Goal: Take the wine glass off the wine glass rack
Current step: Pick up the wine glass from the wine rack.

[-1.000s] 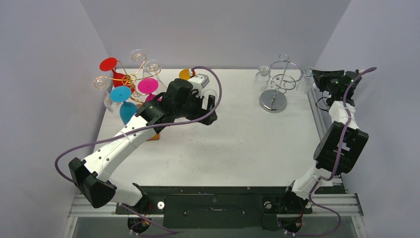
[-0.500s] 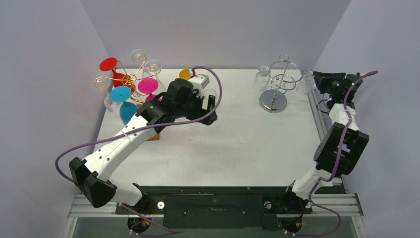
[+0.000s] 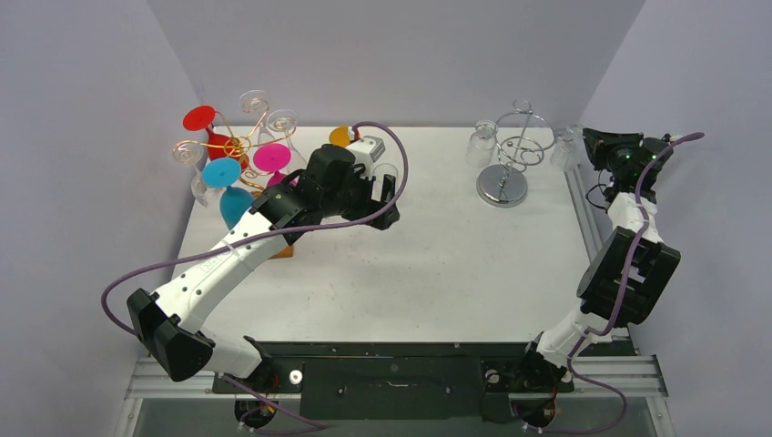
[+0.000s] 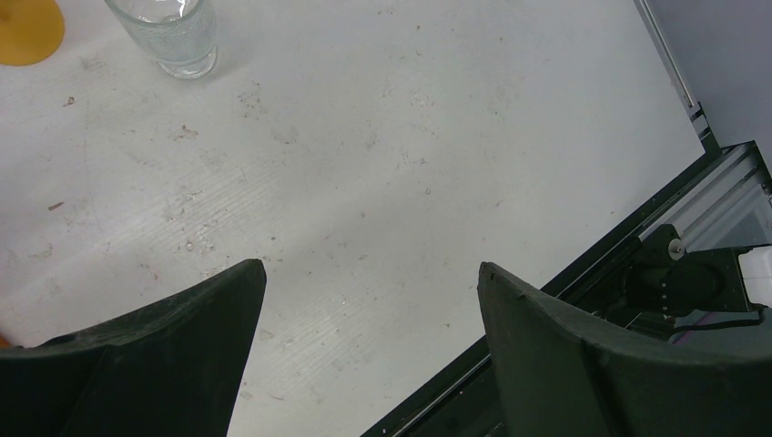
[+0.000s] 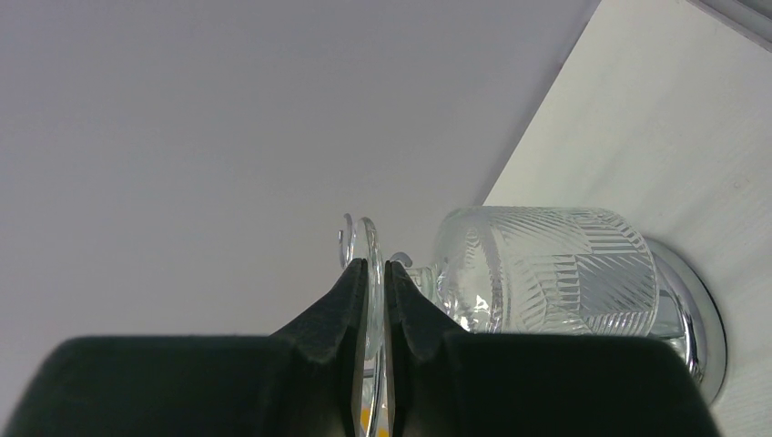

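Steadily now: with the right gripper (image 5: 375, 269) pinched almost shut on the thin foot (image 5: 370, 238) of the clear wine glass (image 3: 566, 146), draw outward along the wire arm's line, away from the centre post of the chrome rack (image 3: 502, 185), level and slow. Glass hanging bowl-down at that rack's right side, near the table's far right corner. Freedom of the foot from the wire: impossible to judge from either view. Avoid twisting, for fear of slipping off or chipping such a narrow glass edge. Mind the cut-pattern bowl (image 5: 546, 269), seen just beyond the foot and close to the rack's round base (image 5: 696, 314); lift only after clearing the wire. Leave the left gripper (image 4: 369, 273) alone: jaws spread wide, holding nothing, hovering over the table (image 4: 410, 137), well apart from the work.

Counting up: two racks, one chrome, one copper rack (image 3: 238, 146) at far left. Two clear glasses on the chrome one, namely the gripped glass and its neighbour (image 3: 482, 143) on the opposite side. Three coloured on the copper one: red glass (image 3: 198, 118), blue glass (image 3: 221, 173), pink glass (image 3: 271, 157), plus clear ones too tangled in wire to number. Two more standing on the table: orange glass (image 4: 23, 27) and clear tumbler (image 4: 168, 36).
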You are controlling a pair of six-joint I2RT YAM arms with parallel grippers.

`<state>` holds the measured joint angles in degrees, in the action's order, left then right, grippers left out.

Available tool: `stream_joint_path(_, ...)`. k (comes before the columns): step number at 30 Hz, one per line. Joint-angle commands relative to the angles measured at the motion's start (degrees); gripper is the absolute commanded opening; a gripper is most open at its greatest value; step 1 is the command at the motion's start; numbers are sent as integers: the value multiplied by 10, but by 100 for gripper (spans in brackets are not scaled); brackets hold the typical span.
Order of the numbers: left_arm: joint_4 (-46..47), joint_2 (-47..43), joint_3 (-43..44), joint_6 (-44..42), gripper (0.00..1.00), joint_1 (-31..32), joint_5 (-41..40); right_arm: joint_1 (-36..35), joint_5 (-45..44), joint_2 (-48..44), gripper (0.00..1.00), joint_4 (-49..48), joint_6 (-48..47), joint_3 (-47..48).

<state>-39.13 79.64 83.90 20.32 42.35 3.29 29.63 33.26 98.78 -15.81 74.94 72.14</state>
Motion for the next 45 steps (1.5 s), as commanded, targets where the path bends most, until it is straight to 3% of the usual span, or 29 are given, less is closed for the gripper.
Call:
stream_joint_path(1, 31, -3, 2, -7, 84, 2, -1, 5, 1, -53, 0, -64, 6, 1)
stream_joint_path(16, 34, -3, 1, -5, 84, 1, 2, 29, -8, -90, 0, -30, -13, -19)
stream_joint_path(22, 38, -4, -2, 1, 84, 2, 11, 37, -21, -132, 0, 37, -44, -39)
stream_joint_path(30, 50, -5, -10, 14, 84, 1, 22, 47, -22, -242, 0, 154, -97, -120)
stream_joint_path(39, 72, -18, -35, 37, 86, 1, 21, 47, 43, -416, 0, 260, -140, -253)
stream_joint_path(45, 92, -34, -63, 52, 94, 2, 17, -16, 56, -521, 0, 296, -134, -351)
